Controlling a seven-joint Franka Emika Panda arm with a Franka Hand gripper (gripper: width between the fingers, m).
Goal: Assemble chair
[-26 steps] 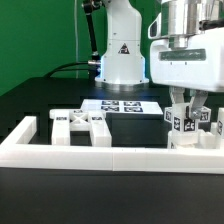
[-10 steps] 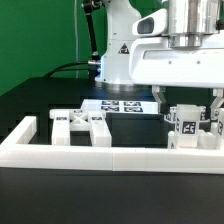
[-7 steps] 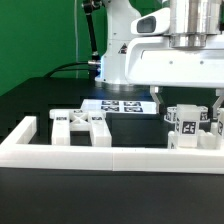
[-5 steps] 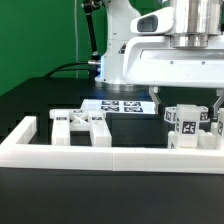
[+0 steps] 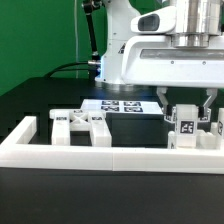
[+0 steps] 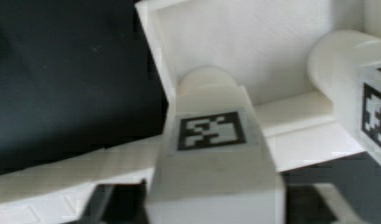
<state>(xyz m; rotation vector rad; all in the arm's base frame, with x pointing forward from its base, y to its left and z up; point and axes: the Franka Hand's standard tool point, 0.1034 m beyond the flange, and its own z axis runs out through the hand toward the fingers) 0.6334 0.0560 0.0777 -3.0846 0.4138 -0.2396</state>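
Observation:
At the exterior view's right, a cluster of white chair pieces [image 5: 186,130] with square tags stands just inside the border frame. My gripper [image 5: 186,114] hangs straight over it, one finger on each side of the upright tagged piece. In the wrist view that piece [image 6: 213,120] is a round-topped bar with a tag, running down between my dark fingers [image 6: 125,198], which stand on both of its sides. My gripper [image 6: 213,205] is closing on it. Another tagged piece [image 6: 368,90] stands beside it, and a flat white piece [image 6: 240,45] lies behind.
More white chair pieces [image 5: 80,126] lie at the exterior view's left inside the long white border frame [image 5: 110,152]. The marker board [image 5: 125,104] lies farther back, in front of the robot's base [image 5: 122,58].
The fingers stood slightly closer together earlier; now they are closing on the tagged piece. The hand itself has stayed in place over the last second.

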